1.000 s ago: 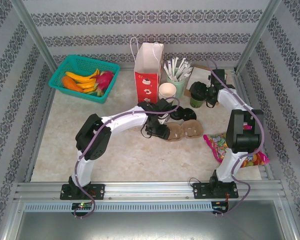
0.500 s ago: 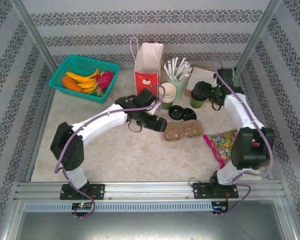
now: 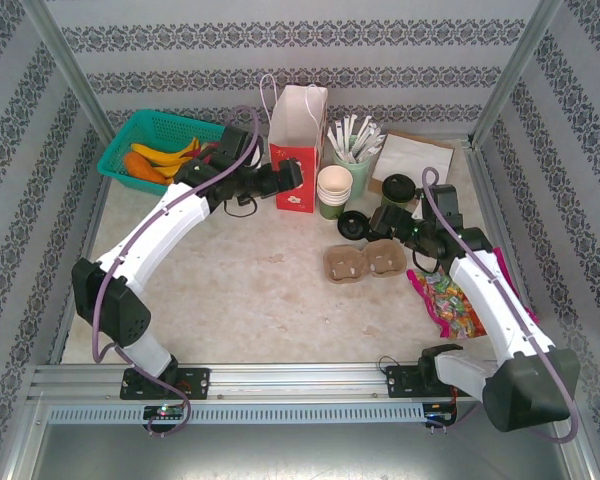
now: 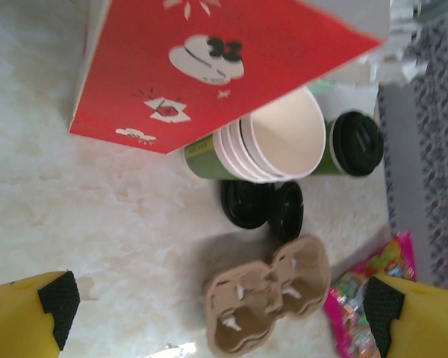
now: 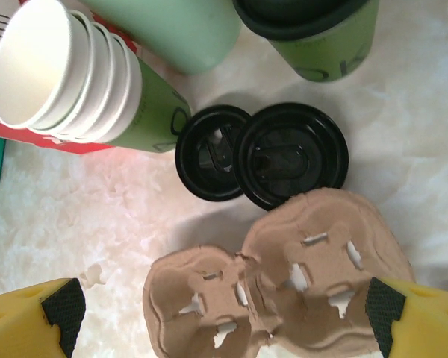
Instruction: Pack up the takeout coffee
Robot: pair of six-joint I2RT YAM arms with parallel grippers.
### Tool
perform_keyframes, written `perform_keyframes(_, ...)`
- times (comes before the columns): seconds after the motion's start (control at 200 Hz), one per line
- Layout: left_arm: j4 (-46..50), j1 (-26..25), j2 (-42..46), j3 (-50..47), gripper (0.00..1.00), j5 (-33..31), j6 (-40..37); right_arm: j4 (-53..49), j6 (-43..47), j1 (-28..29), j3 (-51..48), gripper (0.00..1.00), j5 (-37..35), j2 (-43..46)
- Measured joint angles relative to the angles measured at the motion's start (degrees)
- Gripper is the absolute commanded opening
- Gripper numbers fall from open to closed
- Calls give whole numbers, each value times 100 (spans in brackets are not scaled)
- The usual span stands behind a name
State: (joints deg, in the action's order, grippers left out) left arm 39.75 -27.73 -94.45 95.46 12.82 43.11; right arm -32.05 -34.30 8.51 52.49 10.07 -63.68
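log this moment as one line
left gripper open by red paper bag | right gripper open near brown pulp cup carrier | green paper cup with black lid upright, unpacked

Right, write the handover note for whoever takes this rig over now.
Left gripper: jaws open, empty, beside the red paper bag.
Right gripper: jaws open, empty, near the loose black plastic lids.
Green paper coffee cup with black lid: upright behind the lids, ungrasped.
Brown cardboard two-cup carrier: empty, in front of the lids.
Done: cup is lidded.
Left: grasp the cup and pack it, probably into the carrier or the bag.
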Motion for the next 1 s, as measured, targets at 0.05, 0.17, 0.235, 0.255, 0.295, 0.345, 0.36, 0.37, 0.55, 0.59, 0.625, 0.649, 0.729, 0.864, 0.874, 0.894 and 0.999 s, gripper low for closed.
perform_keyframes(0.05, 13, -2, -33, 146, 100, -151, 302, 2, -44, 2, -26, 98, -17, 31)
perform_keyframes(0.17, 446, 0, -345, 975, 97, -807, 1071, 13, -81, 2, -28, 98, -44, 35)
perform_keyframes(0.235, 874, 0, -660, 1668, 94, -1191, 1344, 15, -98, 4, -28, 98, -44, 35)
perform_keyframes(0.255, 1021, 0, -785, 1926, 94, -1303, 1419, 15, -98, 17, -28, 98, -46, 35)
perform_keyframes(0.295, 1272, 0, -1008, 2354, 92, -1484, 1513, 15, -105, 39, -28, 98, -61, 33)
perform_keyframes(0.345, 1589, 0, -1305, 2883, 90, -1674, 1613, 20, -122, 66, -26, 98, -68, 33)
perform_keyframes(0.36, 1672, 0, -1381, 3014, 89, -1716, 1624, 20, -129, 66, -28, 98, -74, 33)
perform_keyframes(0.37, 1714, 0, -1421, 3073, 88, -1738, 1639, 20, -136, 66, -28, 98, -76, 33)
perform_keyframes(0.55, 2277, 0, -2105, 3748, 83, -1825, 1875, 33, -140, 76, -28, 98, -153, 35)
perform_keyframes(0.59, 2339, 0, -2218, 3818, 83, -1825, 1917, 31, -138, 76, -26, 98, -173, 44)
perform_keyframes(0.625, 2363, 0, -2312, 3882, 83, -1827, 1958, 28, -138, 76, -28, 98, -181, 59)
perform_keyframes(0.649, 2369, 0, -2400, 3943, 83, -1836, 2002, 28, -138, 76, -28, 98, -195, 76)
perform_keyframes(0.729, 2367, 0, -2579, 4065, 83, -1849, 2068, 13, -138, 76, -26, 98, -229, 149)
perform_keyframes(0.864, 2273, 0, -2848, 4297, 80, -1851, 2175, -33, -138, 76, -28, 98, -295, 297)
perform_keyframes(0.874, 2262, 0, -2872, 4319, 80, -1858, 2186, -37, -138, 76, -28, 98, -299, 308)
perform_keyframes(0.894, 2247, 0, -2900, 4354, 78, -1867, 2190, -42, -138, 76, -37, 98, -308, 337)
perform_keyframes(0.999, 2238, 0, -3047, 4513, 71, -1867, 2258, -105, -138, 76, -81, 98, -345, 479)
